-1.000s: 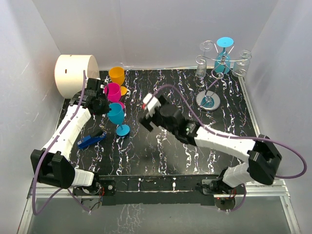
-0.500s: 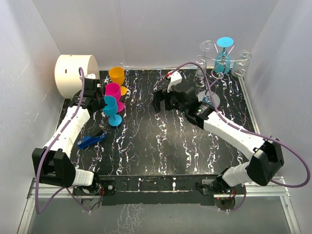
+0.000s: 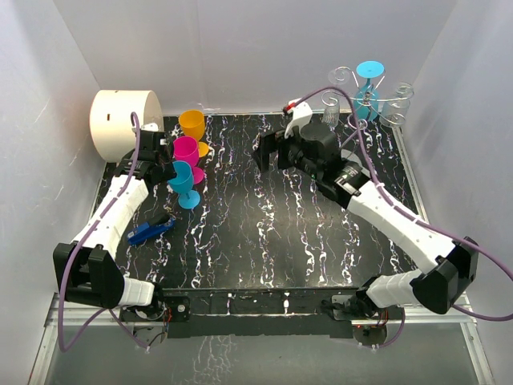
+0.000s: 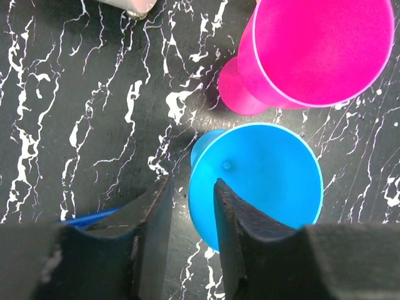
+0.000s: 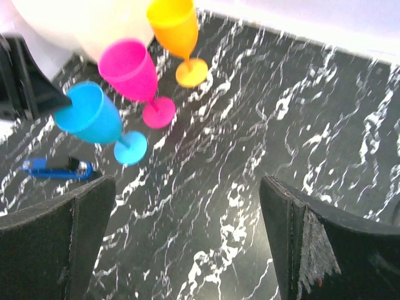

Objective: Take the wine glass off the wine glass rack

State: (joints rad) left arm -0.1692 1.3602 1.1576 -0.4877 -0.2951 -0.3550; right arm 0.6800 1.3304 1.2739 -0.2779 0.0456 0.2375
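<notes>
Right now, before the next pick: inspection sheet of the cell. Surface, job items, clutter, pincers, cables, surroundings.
Surface: black marbled tabletop; no spill seen.
Job's things: wine glass rack at the far right corner, base hidden behind the right arm; hanging blue glass and two clear glasses on it; second blue glass stands at the left.
Clutter: pink glass, orange glass, blue tool, white cylinder.
Pincers: left pincer straddles the second blue glass's rim, grip unclear; right pincer wide open, empty.
Cables: purple cable arcs in front of the rack; contact cannot be told.
Surroundings: white walls; nothing else seen.
</notes>
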